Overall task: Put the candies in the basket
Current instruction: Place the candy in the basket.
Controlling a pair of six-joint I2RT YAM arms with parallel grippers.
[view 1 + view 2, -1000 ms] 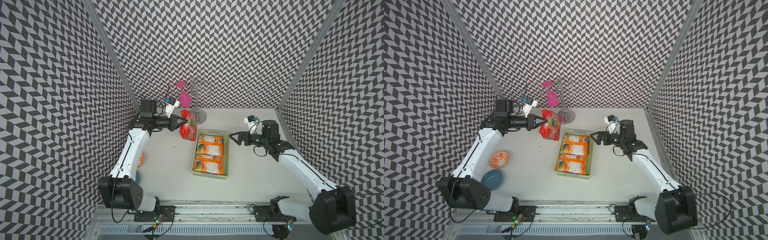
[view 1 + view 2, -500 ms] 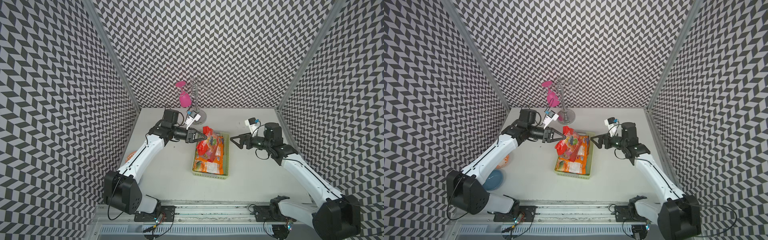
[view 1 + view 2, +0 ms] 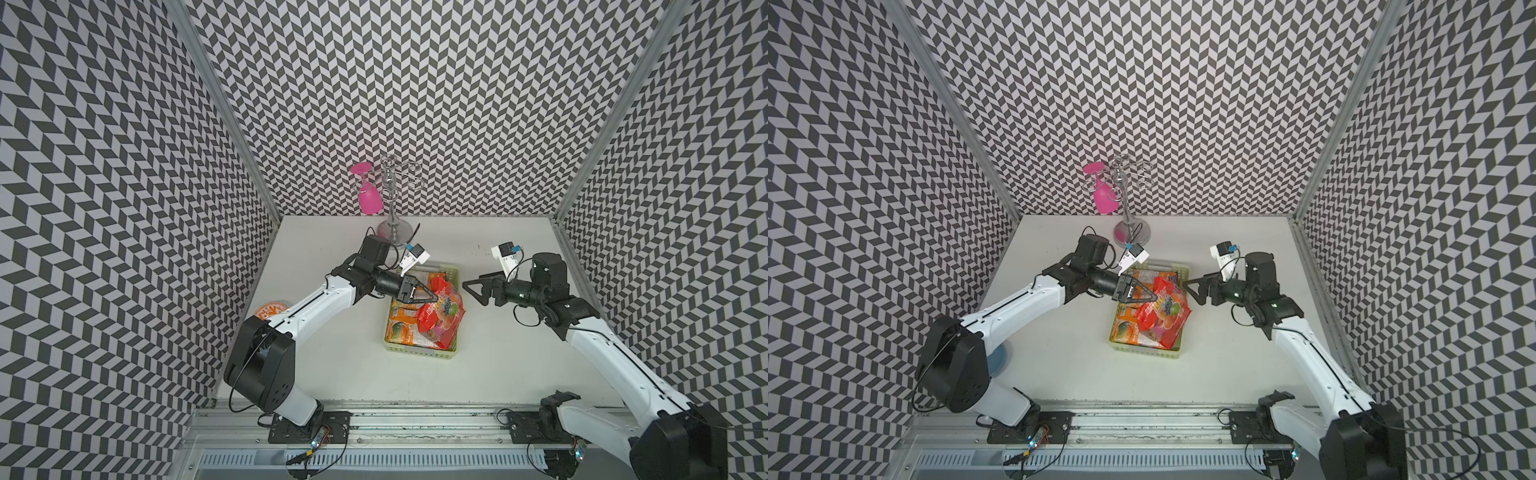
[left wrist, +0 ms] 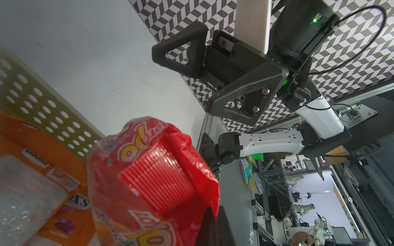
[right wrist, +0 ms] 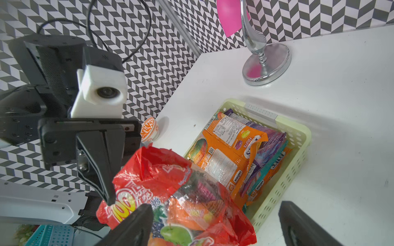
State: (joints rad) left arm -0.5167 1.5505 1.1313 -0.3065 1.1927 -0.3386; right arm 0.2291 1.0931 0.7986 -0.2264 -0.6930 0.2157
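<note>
Task looks approx. done: pkts (image 3: pixel 401 328) lie in basket (image 3: pixel 419 355) under left tool (image 3: pixel 434 298), which is clenched on red bag (image 3: pixel 442 320) hanging below its tips over basket; right tool (image 3: pixel 469 286), gaping & empty, sits just beside red bag; no other candy seen outside; left to do: release red bag.

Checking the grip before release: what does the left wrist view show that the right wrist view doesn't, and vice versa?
Only the left wrist view: the right end effector seen whole, jaws open, holding nothing, beyond the basket wall. Only the right wrist view: the left end effector shut on the red bag at its top edge, purple and teal packets in the basket, the orange plate, the silver stand. Both: the red bag, orange packets and the basket.
</note>
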